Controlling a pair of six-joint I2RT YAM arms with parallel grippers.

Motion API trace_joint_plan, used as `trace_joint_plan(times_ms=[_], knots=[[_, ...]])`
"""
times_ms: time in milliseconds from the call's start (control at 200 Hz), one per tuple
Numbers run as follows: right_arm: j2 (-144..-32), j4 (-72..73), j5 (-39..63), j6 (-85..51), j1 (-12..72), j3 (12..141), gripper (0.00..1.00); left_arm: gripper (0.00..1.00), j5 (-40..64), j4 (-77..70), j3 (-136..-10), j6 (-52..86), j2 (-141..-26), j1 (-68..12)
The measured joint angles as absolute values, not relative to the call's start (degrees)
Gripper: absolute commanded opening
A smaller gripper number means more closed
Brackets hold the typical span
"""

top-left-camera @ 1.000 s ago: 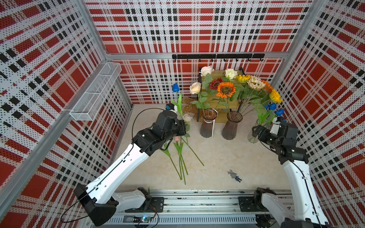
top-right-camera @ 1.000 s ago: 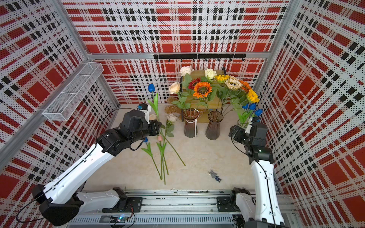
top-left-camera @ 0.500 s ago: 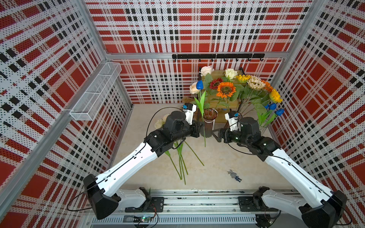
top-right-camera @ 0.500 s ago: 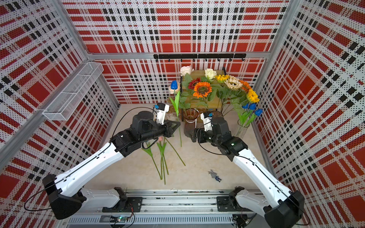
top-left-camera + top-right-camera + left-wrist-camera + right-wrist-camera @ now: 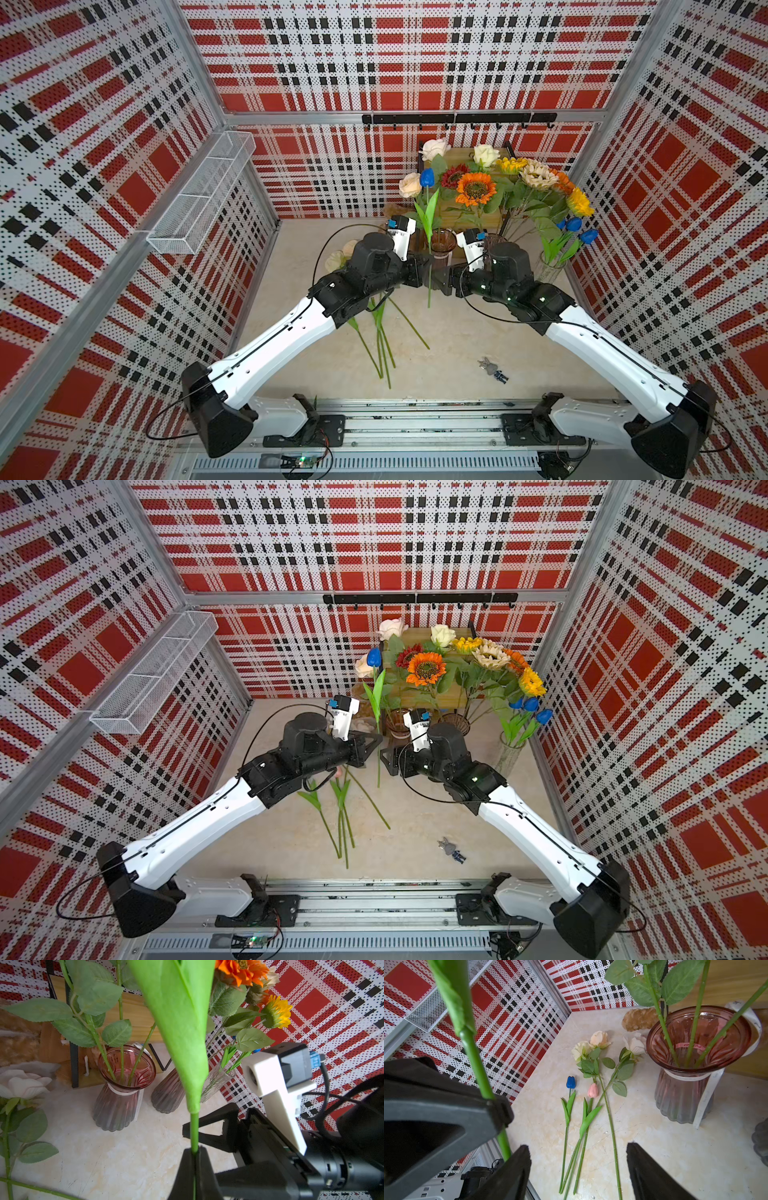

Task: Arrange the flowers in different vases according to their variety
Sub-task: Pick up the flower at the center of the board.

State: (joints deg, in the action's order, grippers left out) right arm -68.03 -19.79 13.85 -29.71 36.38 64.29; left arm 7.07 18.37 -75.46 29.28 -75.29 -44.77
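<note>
The left gripper pinches the blue tulip mid-stem. It holds the flower upright over the table, bloom up. The right gripper faces it, jaws apart and empty, with the stem just beside one jaw's tip. The clear vase stands on the right arm's side, so a handover looks likely.

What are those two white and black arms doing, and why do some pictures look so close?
They are two robot arms. Two pictures look down from above; the close ones come from a camera on each wrist. The left end effector is shut on a long-stemmed blue tulip. The right end effector is open beside its stem. On the pale stone table lie another blue tulip, a pink tulip and cream roses, near a ribbed purple glass vase holding green stems.
</note>
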Motion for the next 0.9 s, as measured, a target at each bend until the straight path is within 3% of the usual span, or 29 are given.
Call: trace_joint_plan(times_ms=[266,902], knots=[[-67.81,-21.43,11.92,-28.95,36.38,65.52,0.79,0.0,6.13,17.1,-73.54,28.21,-74.96,-44.64],[-67.26,-19.77,14.87,-29.15,37.01,65.52,0.69,0.0,5.82,16.71,-72.36,27.66,-75.68,-45.04]])
